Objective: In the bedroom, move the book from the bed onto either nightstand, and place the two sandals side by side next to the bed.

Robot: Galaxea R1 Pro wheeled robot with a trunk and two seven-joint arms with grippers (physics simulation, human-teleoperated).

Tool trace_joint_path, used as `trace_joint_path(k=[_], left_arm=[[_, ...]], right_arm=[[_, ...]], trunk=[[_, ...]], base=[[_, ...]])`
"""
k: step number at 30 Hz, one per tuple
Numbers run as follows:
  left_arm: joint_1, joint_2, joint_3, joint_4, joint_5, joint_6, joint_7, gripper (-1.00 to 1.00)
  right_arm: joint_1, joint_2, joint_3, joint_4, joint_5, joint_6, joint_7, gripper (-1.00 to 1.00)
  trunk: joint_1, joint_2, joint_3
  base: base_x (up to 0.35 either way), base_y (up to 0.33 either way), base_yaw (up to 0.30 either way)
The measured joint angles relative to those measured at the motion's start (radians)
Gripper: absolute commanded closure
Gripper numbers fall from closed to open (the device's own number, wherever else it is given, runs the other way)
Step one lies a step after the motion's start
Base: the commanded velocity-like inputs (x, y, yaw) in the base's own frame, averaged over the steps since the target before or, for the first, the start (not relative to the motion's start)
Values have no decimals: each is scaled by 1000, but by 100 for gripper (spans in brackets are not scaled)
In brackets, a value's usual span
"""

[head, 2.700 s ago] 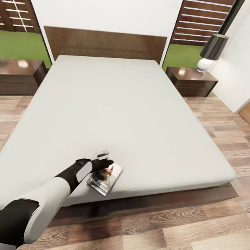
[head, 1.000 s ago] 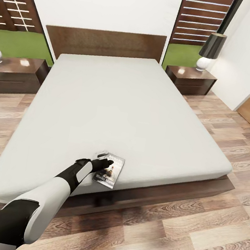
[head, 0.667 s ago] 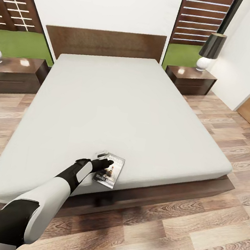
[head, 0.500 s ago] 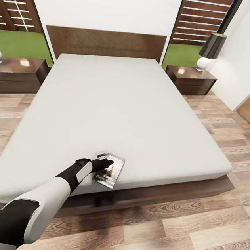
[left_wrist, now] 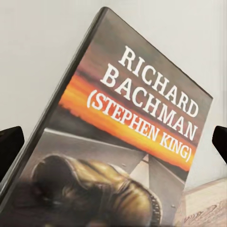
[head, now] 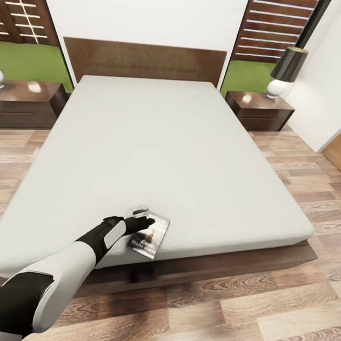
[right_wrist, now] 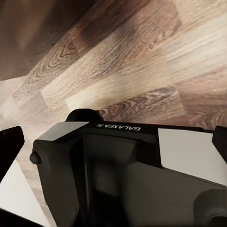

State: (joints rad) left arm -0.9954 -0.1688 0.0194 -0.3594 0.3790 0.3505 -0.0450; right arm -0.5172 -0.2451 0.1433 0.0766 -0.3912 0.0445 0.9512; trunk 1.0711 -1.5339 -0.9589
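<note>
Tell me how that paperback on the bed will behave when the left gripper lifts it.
The book looks thin, so probably light and liable to flex if held by one edge. Its cover looks glossy in the left wrist view, so it may slip. Lying near the mattress edge, a push could send it off.

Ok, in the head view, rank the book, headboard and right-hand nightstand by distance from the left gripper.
1. Book: at the left gripper, on the bed's near edge.
2. Headboard: across the mattress, at the far wall.
3. Right-hand nightstand: far right corner, beside the bed.

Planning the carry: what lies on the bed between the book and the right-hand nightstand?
Bare mattress of the bed between book and nightstand, per head view.
</note>
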Motion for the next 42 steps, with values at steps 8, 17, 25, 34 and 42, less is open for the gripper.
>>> trace_joint_path(k=[8, 17, 25, 34, 42], left_arm=[[0, 0, 0, 0, 0, 0, 0, -100], [0, 0, 0, 0, 1, 1, 0, -100], [0, 12, 5, -1, 0, 6, -78, -100], [0, 70, 17, -1, 24, 8, -276, -100], [2, 94, 29, 14, 108, 33, -567, -100]], right_arm=[[0, 0, 0, 1, 0, 0, 0, -100], [0, 0, 0, 1, 0, 0, -1, -100], [0, 0, 0, 1, 0, 0, -2, -100], [0, -1, 0, 1, 0, 0, -2, -100], [0, -2, 0, 1, 0, -1, -3, -100]], trunk=[[-31, 56, 25], [-65, 119, 53], [-96, 175, 78], [-130, 238, 107], [-161, 294, 132]], base=[[0, 0, 0], [0, 0, 0], [0, 0, 0], [0, 0, 0], [0, 0, 0]])
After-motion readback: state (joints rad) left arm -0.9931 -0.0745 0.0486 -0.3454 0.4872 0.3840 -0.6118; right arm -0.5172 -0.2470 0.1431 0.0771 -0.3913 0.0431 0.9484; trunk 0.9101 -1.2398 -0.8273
